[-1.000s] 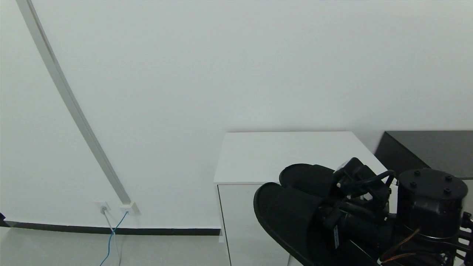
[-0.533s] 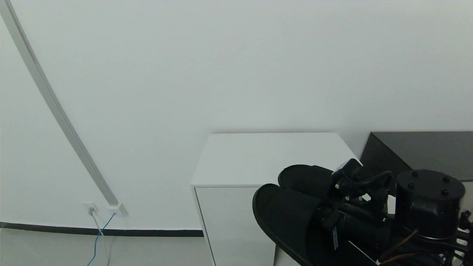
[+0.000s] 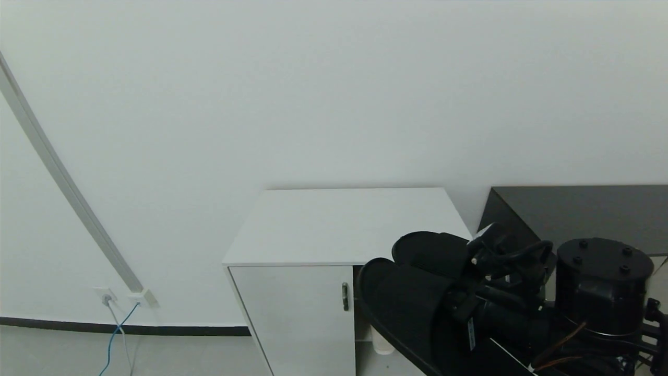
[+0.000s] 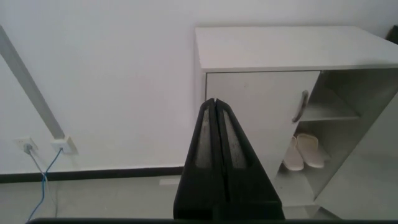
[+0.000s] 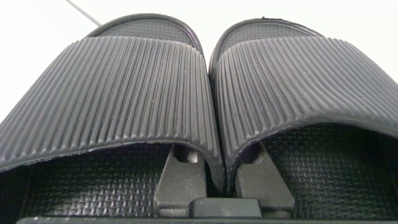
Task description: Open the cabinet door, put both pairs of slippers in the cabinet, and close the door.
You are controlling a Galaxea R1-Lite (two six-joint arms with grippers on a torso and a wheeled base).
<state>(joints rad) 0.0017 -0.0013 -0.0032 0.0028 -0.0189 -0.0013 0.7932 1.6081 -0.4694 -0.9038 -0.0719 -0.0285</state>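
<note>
My right gripper [image 3: 466, 298] is shut on a pair of black slippers [image 3: 417, 292], held up in front of the white cabinet [image 3: 339, 224]. In the right wrist view the gripper [image 5: 219, 182] pinches the slippers' [image 5: 205, 93] inner edges together between its fingers [image 5: 180, 180]. My left gripper [image 4: 215, 103] is shut with nothing in it, out in front of the cabinet [image 4: 286, 46]. The left door [image 4: 261, 118] with its handle [image 4: 300, 107] is closed. The right side stands open, and a white pair of slippers [image 4: 305, 151] lies on its bottom below a shelf [image 4: 329, 112].
A dark low cabinet [image 3: 579, 209] stands against the wall right of the white one. On the wall to the left are a slanted cable duct [image 3: 62, 183] and sockets [image 3: 125, 297] with cables running to the floor. Bare floor [image 4: 93, 199] lies before the cabinet.
The whole head view has shifted, so the cabinet now sits further left in the picture and its door handle and open right side have come into view. The black slippers stay in my right gripper.
</note>
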